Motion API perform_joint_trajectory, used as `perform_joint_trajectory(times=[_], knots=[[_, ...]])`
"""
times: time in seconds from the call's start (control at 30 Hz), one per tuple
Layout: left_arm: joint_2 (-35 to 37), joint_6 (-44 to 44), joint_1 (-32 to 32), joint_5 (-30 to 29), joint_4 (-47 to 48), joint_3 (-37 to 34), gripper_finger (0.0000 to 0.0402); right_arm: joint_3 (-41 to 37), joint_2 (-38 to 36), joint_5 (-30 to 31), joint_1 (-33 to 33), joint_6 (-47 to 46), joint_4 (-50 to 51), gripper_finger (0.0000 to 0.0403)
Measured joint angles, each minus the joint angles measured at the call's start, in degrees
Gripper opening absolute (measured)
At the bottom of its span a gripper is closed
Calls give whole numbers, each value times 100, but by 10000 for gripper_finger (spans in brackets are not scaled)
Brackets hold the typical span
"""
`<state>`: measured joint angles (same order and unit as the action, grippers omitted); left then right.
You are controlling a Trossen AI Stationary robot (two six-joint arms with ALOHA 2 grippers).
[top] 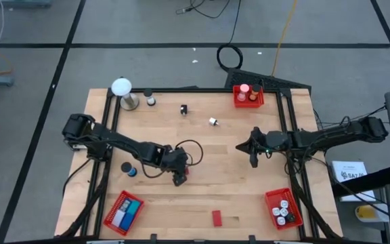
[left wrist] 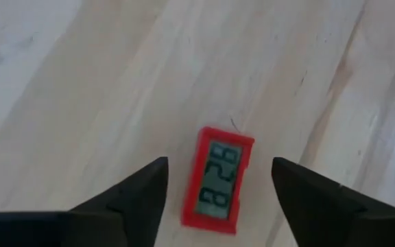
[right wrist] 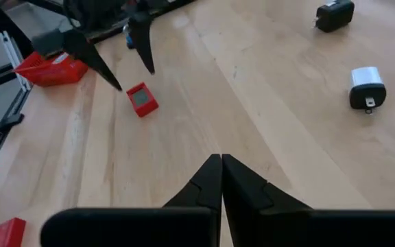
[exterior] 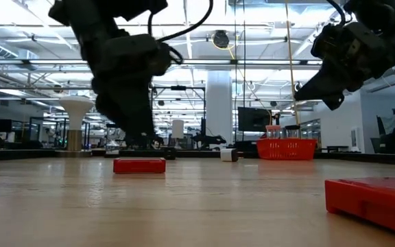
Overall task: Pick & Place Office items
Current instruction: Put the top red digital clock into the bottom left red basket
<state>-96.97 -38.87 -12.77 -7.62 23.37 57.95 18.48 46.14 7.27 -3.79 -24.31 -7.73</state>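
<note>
looking down past my left hand: left hand hangs over the small red digital clock, its two dark fingers spread apart with the clock lying between them, not gripped.
key relation: the clock sits straight below and between the fingers; its long axis runs along the gap, so the fingers stand either side of its narrow width. i judge a straight drop and squeeze would take it across the short side.
nearer arm: the left hand is right over the clock near the middle of the tabletop; the right hand is well apart, hovering on the other side.
right hand: fingers pressed together, holding nothing i can see in its own wrist view.
clock material: hard red plastic frame, flat rectangular slab, grey lcd face with dark digits; smooth and rigid, lying flat.
tabletop: pale wood planks with visible grain, matte.
other pieces: a white plug adapter and a black plug adapter lie loose farther off; a red flat block sits near the front edge.
baskets: red mesh basket at the left front corner is the nearest drop point, as i judge it.
</note>
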Motion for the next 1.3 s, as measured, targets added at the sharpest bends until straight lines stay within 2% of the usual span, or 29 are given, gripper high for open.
perform_joint_trajectory(times=[0.17,0.3,0.7,1.03,1.3], knots=[[-176,-7,-87,-84,-113,-1,290,8,-84,-4,-4,130,47,1],[-382,127,-90,-118,-268,-4,286,9,-141,-5,-4,252,51,1],[-695,98,-79,-223,-389,-7,228,11,-187,-7,-7,397,112,1],[-702,54,-71,-83,-353,-7,154,11,-189,-5,-7,485,128,1],[-370,-448,-41,250,1,-7,146,11,-188,-5,-7,552,127,1]])
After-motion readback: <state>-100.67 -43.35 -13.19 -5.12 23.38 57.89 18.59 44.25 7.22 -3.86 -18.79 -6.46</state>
